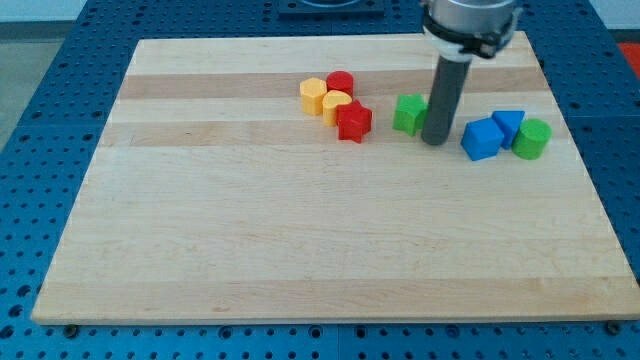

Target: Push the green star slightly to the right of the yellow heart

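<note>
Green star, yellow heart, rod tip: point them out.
green star (408,113), camera view, on its top face.
yellow heart (336,102), camera view, on its top face.
my tip (435,143), camera view, the rod's very end, beside the star's right.

A straight dark grey rod (441,100) hangs from a silver-and-black cylindrical mount (470,25).

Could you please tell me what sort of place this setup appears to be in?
Probably a robotics lab bench: a pale wooden board rests on a blue perforated metal table, and small coloured plastic blocks like the green star-shaped block sit beside my tip.
</note>
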Controlling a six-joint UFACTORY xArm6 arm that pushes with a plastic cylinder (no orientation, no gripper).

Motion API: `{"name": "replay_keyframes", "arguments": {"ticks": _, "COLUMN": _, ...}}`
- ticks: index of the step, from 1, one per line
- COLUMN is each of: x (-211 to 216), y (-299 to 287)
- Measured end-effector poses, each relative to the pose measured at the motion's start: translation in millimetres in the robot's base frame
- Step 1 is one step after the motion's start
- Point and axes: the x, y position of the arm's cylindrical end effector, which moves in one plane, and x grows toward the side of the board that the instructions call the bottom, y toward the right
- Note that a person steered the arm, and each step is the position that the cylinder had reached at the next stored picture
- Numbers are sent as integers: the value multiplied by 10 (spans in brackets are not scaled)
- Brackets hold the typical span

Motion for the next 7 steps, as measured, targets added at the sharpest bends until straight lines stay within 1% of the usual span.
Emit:
{"name": "replay_keyframes", "arguments": {"ticks": 3, "x": -174, "y": -296}}
{"name": "replay_keyframes", "arguments": {"ticks": 5, "x": -230, "y": 64}}
{"name": "replay_keyframes", "arguments": {"ticks": 6, "x": -305, "y": 101}}
{"name": "replay_keyframes", "arguments": {"ticks": 7, "x": -582, "y": 17}}
